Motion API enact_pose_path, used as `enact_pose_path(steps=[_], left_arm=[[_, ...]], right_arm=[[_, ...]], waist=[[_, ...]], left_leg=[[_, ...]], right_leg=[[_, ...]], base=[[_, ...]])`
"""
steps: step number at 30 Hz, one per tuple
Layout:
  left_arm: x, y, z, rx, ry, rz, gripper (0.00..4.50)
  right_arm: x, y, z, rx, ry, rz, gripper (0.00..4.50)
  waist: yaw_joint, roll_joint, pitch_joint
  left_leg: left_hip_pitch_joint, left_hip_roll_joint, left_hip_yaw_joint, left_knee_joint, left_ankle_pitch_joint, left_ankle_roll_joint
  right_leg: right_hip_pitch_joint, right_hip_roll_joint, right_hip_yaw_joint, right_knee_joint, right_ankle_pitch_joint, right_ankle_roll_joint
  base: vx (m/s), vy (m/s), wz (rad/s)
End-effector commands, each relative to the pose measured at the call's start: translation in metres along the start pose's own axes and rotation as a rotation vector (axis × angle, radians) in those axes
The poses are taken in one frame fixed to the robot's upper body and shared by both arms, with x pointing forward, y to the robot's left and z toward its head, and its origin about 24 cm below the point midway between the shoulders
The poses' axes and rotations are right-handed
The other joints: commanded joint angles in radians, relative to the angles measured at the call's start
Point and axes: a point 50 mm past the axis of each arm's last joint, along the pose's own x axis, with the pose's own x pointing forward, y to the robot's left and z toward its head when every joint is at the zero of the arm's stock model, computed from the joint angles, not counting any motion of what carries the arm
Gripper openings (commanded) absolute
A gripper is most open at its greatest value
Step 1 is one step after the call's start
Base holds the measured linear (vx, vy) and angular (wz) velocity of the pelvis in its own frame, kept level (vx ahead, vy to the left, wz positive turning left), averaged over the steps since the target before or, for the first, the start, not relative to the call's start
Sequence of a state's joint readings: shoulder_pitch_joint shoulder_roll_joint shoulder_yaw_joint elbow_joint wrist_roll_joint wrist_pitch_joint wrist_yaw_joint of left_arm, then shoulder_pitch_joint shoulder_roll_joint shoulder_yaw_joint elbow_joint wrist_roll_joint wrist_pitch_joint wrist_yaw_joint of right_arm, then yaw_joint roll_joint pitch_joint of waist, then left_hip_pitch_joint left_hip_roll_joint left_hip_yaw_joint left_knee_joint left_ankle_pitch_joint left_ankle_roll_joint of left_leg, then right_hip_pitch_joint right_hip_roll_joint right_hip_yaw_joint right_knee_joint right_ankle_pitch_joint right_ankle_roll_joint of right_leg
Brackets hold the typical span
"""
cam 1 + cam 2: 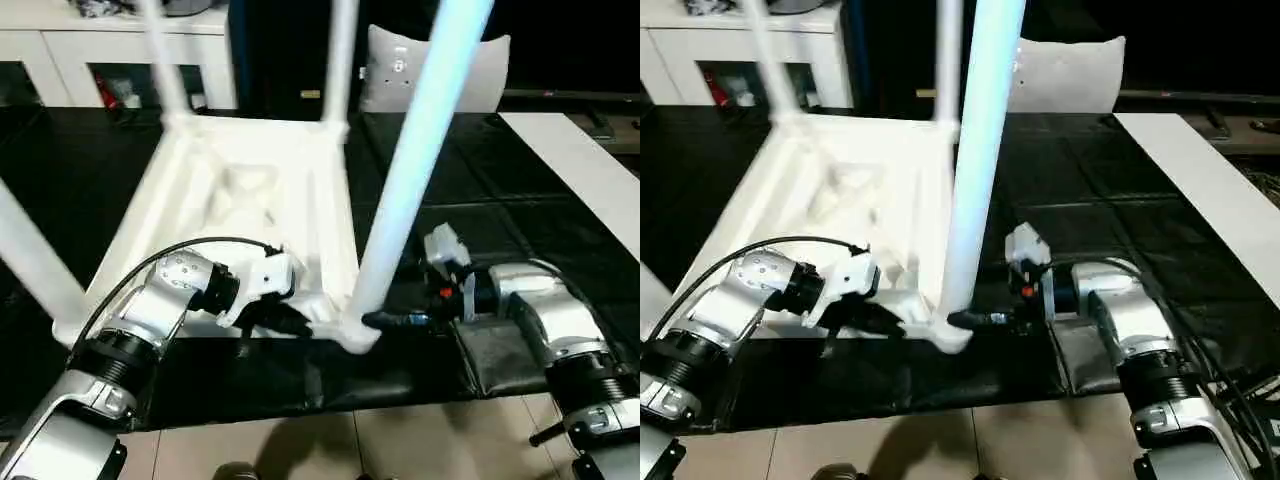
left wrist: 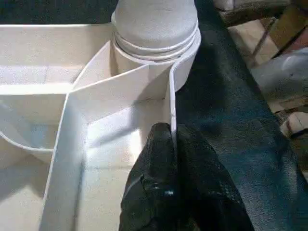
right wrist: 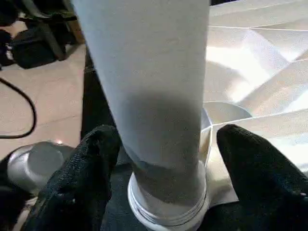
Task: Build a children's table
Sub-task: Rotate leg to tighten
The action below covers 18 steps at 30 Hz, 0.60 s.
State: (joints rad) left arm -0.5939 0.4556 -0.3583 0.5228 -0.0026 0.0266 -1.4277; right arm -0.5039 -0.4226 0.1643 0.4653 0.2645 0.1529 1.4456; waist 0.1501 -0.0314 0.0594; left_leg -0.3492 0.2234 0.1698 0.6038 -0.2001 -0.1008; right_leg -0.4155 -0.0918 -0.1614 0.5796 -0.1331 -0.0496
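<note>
My white table top [image 1: 250,200] lies upside down on the black mat, ribs up. Long white legs stand in its corner holes. The near leg [image 1: 415,165] sits in its round hole [image 2: 156,45].
</note>
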Motion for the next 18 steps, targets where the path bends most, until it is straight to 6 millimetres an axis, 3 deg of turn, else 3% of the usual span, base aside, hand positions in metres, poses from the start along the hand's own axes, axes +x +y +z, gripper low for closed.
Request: enact_pose_path(steps=[1,6,15,18], left_arm=[[0.003,0.002,0.018,0.093,-0.01,-0.066,0.0],[0.004,0.001,0.017,0.096,-0.011,-0.076,0.0],[0.003,0.003,0.015,0.079,-0.022,-0.045,0.0],[0.004,0.007,0.018,0.019,-0.052,0.041,0.0]], right_arm=[[-0.003,-0.001,0.003,-0.011,0.011,0.017,3.23],[-0.003,0.0,0.0,-0.013,0.035,0.043,2.82],[0.002,0.004,0.0,0.002,0.01,0.068,2.08],[0.01,0.009,0.001,0.067,-0.058,0.056,1.96]], waist=[[-0.008,0.004,-0.081],[-0.01,0.001,-0.08],[-0.011,0.0,-0.081],[-0.011,0.002,-0.079]], left_leg=[[0.006,0.022,0.003,-0.07,-0.159,0.048],[0.005,0.02,0.003,-0.069,-0.155,0.048],[0.004,0.021,0.003,-0.069,-0.148,0.05],[0.006,0.022,0.003,-0.07,-0.15,0.046]], right_leg=[[0.068,-0.07,0.066,-0.065,-0.368,-0.108],[0.068,-0.069,0.064,-0.07,-0.404,-0.086],[0.067,-0.067,0.063,-0.069,-0.4,-0.083],[0.068,-0.065,0.064,-0.072,-0.401,-0.083]], base=[[0.0,0.0,0.0],[0.0,0.0,0.0],[0.0,0.0,0.0],[0.0,0.0,0.0]])
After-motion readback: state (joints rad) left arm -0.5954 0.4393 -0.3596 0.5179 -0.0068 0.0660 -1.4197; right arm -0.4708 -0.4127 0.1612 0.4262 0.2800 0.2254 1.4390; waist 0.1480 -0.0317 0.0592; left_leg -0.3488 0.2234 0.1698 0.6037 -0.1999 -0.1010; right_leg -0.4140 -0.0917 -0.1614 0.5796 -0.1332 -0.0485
